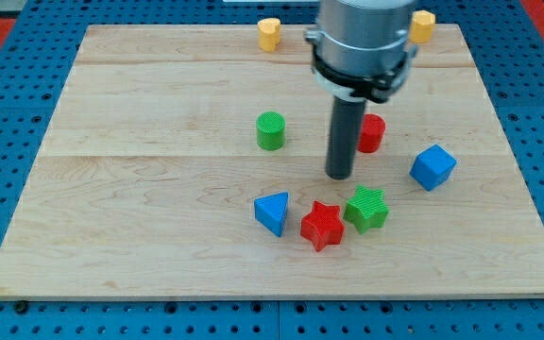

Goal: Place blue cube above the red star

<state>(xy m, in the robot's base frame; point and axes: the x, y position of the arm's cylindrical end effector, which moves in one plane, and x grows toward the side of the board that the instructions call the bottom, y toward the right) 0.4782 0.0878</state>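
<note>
The blue cube point(433, 167) sits at the view's right on the wooden board point(159, 236). The red star point(322, 226) lies lower, near the middle, between a blue triangular block point(272, 212) on its left and a green star point(367, 209) on its right. My tip point(339, 176) stands just above the red star and green star, well to the left of the blue cube, touching no block. A red cylinder point(373, 133) is partly hidden behind the rod.
A green cylinder point(270, 130) stands left of the rod. Two yellow blocks sit at the board's top edge, one point(269, 34) left of the arm and one point(423, 25) right of it. Blue pegboard surrounds the board.
</note>
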